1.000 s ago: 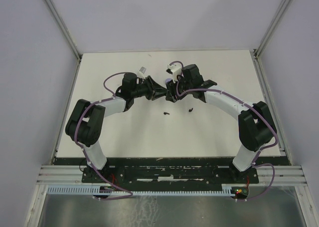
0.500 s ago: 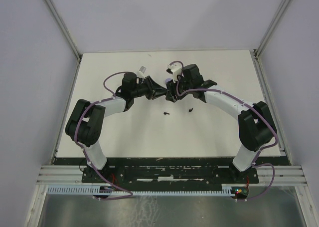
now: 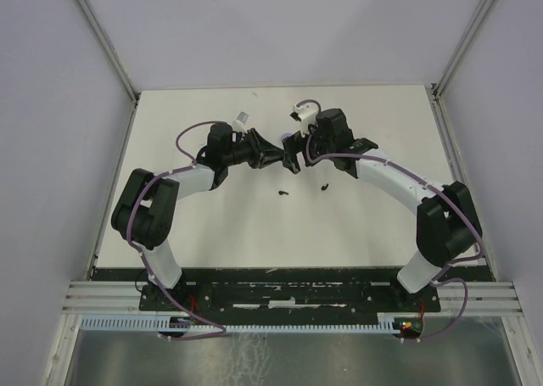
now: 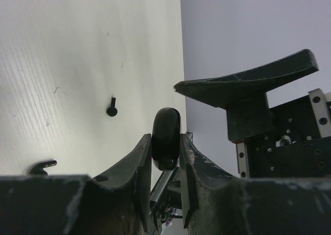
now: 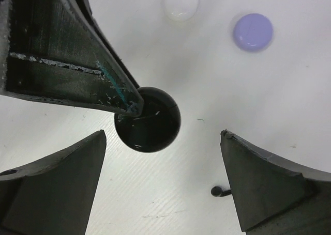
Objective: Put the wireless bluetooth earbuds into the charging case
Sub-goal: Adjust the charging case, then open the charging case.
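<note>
The charging case (image 4: 166, 122), a glossy black round puck, is pinched edge-on between the jaws of my left gripper (image 4: 165, 144), which is shut on it above the table. In the right wrist view the same case (image 5: 152, 126) hangs below one left finger (image 5: 67, 54). My right gripper (image 5: 163, 137) stands open, its jaws wide on either side of the case and not touching it. Two black earbuds lie on the white table (image 3: 283, 193) (image 3: 323, 185); both show in the left wrist view (image 4: 111, 109) (image 4: 42, 167) and one in the right wrist view (image 5: 220, 191).
A white round puck (image 5: 180, 2) and a lilac round puck (image 5: 252, 31) lie on the table beyond the case. The two grippers (image 3: 278, 155) (image 3: 293, 152) meet tip to tip at the table's far middle. Grey walls close in the table on three sides.
My right gripper has opened wide and let go of the black case, and its wrist has shifted slightly. The left gripper stays closed on the case.
</note>
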You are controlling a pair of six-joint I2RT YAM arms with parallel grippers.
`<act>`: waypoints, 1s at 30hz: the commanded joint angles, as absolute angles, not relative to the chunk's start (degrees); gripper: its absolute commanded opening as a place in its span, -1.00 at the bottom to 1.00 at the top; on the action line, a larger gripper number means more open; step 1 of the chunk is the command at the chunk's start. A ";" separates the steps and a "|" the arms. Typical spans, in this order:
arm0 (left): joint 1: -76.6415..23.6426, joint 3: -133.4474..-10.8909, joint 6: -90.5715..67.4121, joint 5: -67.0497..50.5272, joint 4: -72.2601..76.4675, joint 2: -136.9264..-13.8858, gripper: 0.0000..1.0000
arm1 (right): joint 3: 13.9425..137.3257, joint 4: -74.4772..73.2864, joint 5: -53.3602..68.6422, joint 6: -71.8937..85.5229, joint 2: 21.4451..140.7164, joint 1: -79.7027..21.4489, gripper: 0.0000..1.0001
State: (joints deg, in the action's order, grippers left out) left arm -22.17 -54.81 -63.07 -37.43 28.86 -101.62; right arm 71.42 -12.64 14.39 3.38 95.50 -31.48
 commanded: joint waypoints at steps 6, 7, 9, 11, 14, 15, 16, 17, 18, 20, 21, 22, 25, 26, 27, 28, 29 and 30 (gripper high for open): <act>-22.05 -55.88 -64.20 -37.12 31.95 -99.89 -0.94 | 72.77 -11.30 -0.66 8.78 88.93 -29.92 0.99; -22.10 -55.95 -64.24 -37.21 31.93 -99.91 -0.94 | 73.21 -11.90 -0.51 8.72 89.32 -29.93 0.99; -22.05 -55.90 -64.18 -37.34 31.90 -99.86 -0.94 | 73.70 -12.33 -0.18 8.85 90.27 -29.88 0.99; -22.12 -55.99 -64.18 -37.52 31.90 -99.71 -0.94 | 74.21 -12.71 0.04 9.05 91.46 -29.90 0.99; -22.07 -56.21 -64.25 -37.79 31.91 -99.41 -0.94 | 74.84 -13.18 0.62 9.21 93.66 -29.94 0.99; -22.04 -56.30 -64.24 -37.79 31.85 -99.33 -0.94 | 75.00 -13.25 1.00 9.24 94.22 -29.94 0.99; -22.06 -56.40 -64.27 -37.79 31.82 -99.36 -0.94 | 75.17 -13.40 1.25 9.31 94.82 -29.95 0.99; -22.07 -56.56 -64.34 -37.86 31.86 -99.33 -0.94 | 75.27 -13.63 1.35 9.44 95.36 -29.89 0.99; -22.06 -56.75 -64.40 -37.88 31.82 -99.41 -0.94 | 75.30 -13.82 1.59 9.56 95.86 -29.94 0.99; -22.02 -57.01 -64.56 -37.88 31.85 -99.32 -0.94 | 75.09 -14.03 1.78 10.04 96.61 -29.96 0.99; -22.04 -57.18 -64.58 -37.88 31.82 -99.27 -0.94 | 74.80 -13.95 2.02 10.18 96.84 -29.89 0.99; -22.00 -57.36 -64.63 -37.84 31.82 -99.23 -0.94 | 74.41 -13.77 2.16 10.38 96.93 -29.90 0.99; -22.06 -57.61 -64.80 -37.79 31.82 -99.27 -0.94 | 72.97 -12.80 2.20 10.65 96.77 -29.92 0.99; -22.01 -57.65 -64.80 -37.78 31.82 -99.31 -0.94 | 72.66 -12.47 2.15 10.64 96.71 -29.91 0.99; -22.04 -57.63 -64.92 -37.79 31.90 -99.38 -0.94 | 72.65 -12.50 1.88 10.64 96.76 -29.90 0.99; -22.05 -57.62 -64.91 -37.79 31.98 -99.48 -0.94 | 72.67 -12.50 1.40 10.63 96.65 -29.91 0.99; -22.03 -57.57 -64.95 -37.79 31.99 -99.42 -0.94 | 72.64 -12.53 0.89 10.71 96.64 -29.95 0.99; -21.95 -57.57 -64.95 -37.61 31.99 -99.40 -0.94 | 72.65 -12.67 0.28 10.88 96.62 -29.95 0.99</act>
State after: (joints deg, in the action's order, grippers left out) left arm -21.85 -55.02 -63.07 -36.97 28.84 -101.58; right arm 72.79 -14.87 1.54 9.87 97.21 -29.87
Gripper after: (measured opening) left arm 0.307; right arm 0.994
